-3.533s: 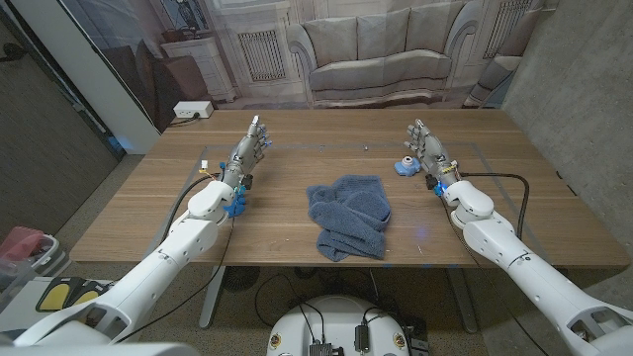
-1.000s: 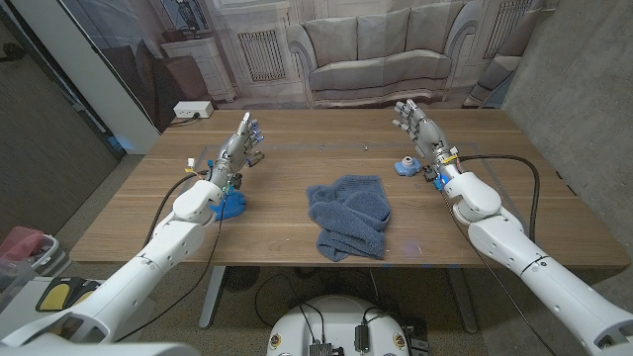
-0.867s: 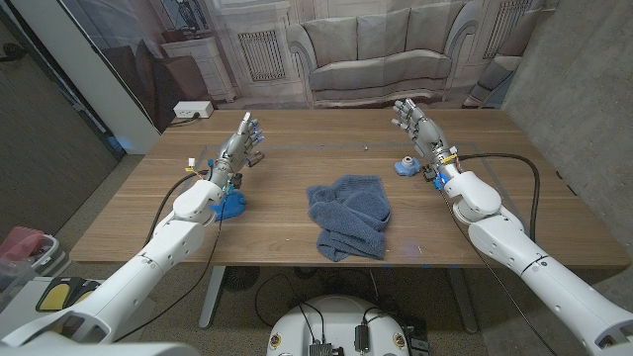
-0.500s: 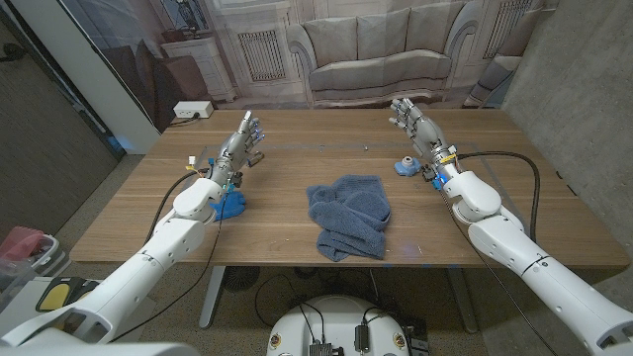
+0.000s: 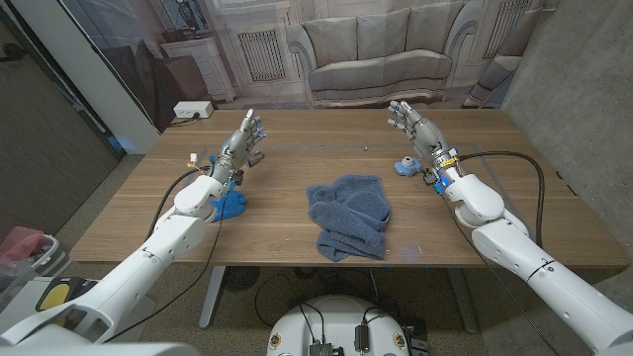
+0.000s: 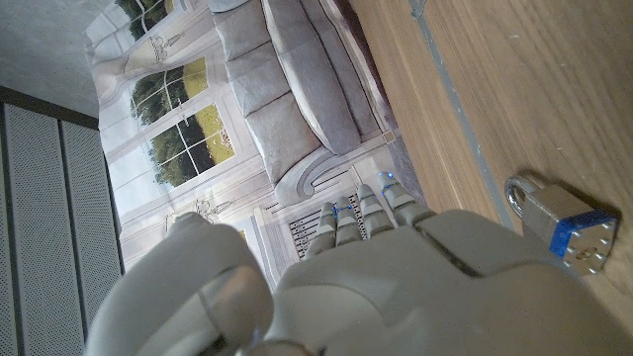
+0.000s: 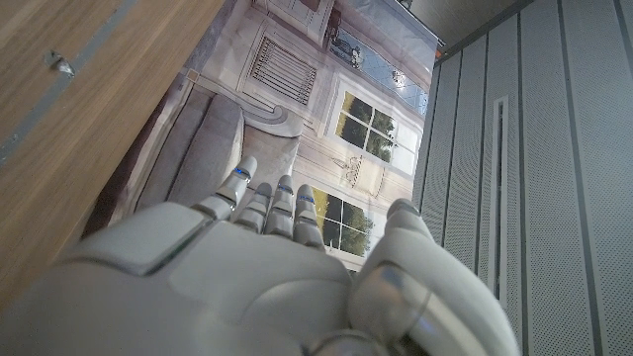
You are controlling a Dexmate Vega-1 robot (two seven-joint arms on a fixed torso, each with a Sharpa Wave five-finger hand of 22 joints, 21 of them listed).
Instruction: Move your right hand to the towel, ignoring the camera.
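Bare table [image 5: 297, 148] separates right hand [image 5: 413, 125] from towel [image 5: 348, 215] (camera [image 5: 406, 165] beside).

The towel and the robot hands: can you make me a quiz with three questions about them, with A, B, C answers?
1. Where is the towel?
A. In the middle of the table
B. On the sofa
C. Under the left hand

2. What colour is the towel?
A. Red
B. Blue
C. Yellow

3. What is the right hand doing?
A. Holding the towel
B. Pressing on the towel
C. Held open, away from the towel

Answers:
1. A, it lies crumpled on the table between the two arms.
2. B, the cloth is dark blue against the brown wood.
3. C, the head view shows its fingers apart and empty at the far right of the table, with bare wood between it and the towel.
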